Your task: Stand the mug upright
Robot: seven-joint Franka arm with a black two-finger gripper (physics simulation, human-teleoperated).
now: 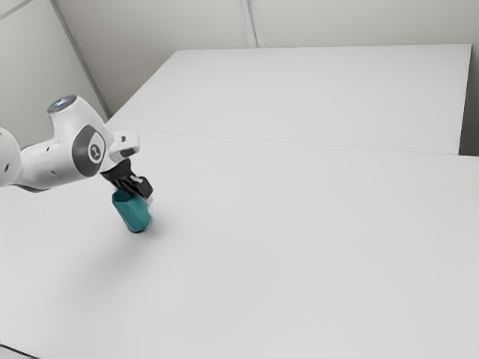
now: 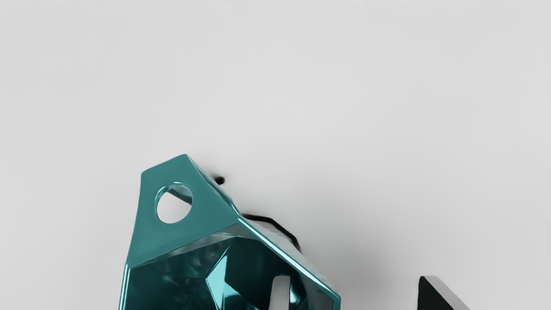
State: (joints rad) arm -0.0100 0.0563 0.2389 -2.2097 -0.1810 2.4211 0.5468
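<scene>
One finger of the wide-open, black two-finger hand sits inside the glossy, faceted teal mug, the other outside, gripping nothing. The mug tilts, mouth toward eleven o'clock in the exterior view; a lopsided pinch could topple it.

The wrist view's edge crops the mug and fingers of the tool.

1 mug obstructs; table lies free toward the exterior view's right.
</scene>
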